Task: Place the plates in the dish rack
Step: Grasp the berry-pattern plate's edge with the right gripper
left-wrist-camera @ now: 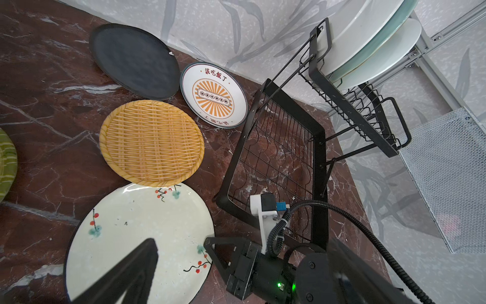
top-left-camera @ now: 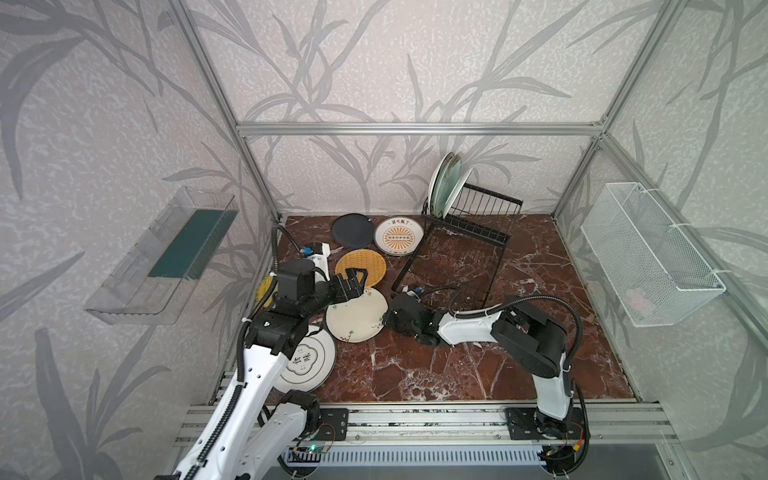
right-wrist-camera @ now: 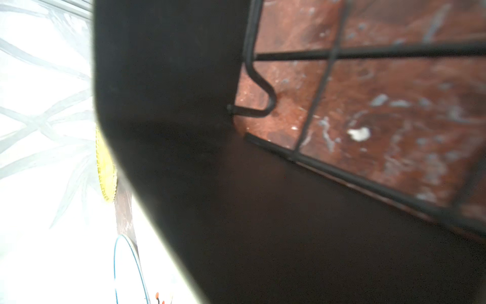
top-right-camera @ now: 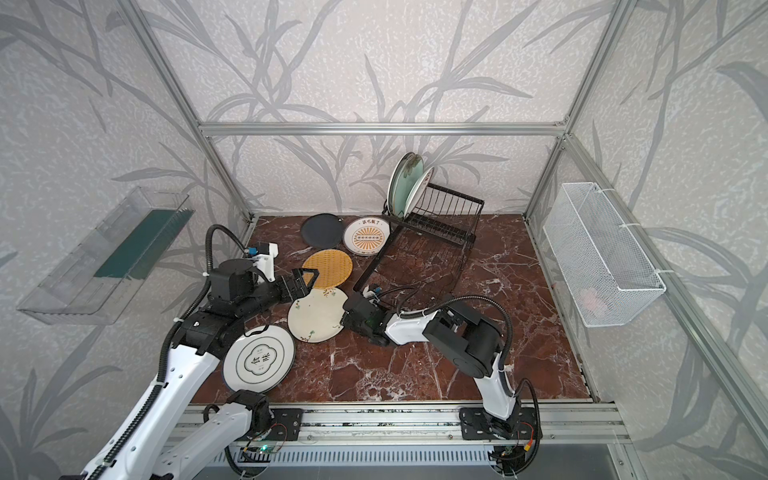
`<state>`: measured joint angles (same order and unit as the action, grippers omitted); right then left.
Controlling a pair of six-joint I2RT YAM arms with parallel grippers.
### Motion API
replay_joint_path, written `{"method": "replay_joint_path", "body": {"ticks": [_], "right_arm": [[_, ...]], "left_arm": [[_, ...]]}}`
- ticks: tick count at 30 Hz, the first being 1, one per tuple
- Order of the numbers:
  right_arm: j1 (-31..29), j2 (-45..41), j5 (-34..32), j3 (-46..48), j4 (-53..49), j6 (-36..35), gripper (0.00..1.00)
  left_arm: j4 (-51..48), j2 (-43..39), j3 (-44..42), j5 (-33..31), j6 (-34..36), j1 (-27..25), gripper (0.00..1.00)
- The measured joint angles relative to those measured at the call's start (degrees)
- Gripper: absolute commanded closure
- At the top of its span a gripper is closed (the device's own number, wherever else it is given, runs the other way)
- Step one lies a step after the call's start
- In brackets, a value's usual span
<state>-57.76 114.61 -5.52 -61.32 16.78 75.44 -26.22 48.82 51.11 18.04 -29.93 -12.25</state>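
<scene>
Top views: right arm low, right pincer (top-left-camera: 387, 319) clenched at cream floral plate (top-left-camera: 355, 318) rim; left pincer (top-left-camera: 355, 281) released

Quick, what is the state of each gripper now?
Left gripper: open, holding nothing.
Right gripper: closed, apparently pinching the rim of the cream floral plate.

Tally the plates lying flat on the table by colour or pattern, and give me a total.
matte black plate: 1
orange sunburst plate: 1
orange woven plate: 1
yellow-green patterned plate, mostly hidden: 1
cream floral plate: 1
white dark-rimmed plate: 1
Total: 6
</scene>
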Motion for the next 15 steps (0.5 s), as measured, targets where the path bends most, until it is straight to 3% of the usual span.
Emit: {"method": "replay_joint_path", "body": {"ticks": [15], "right_arm": [[-0.28,-12.92,-0.50,12.74,-2.45,-2.47,1.00]], "left_arm": [[-0.37,0.00,0.00,-1.64,0.48,0.04,0.01]]}}
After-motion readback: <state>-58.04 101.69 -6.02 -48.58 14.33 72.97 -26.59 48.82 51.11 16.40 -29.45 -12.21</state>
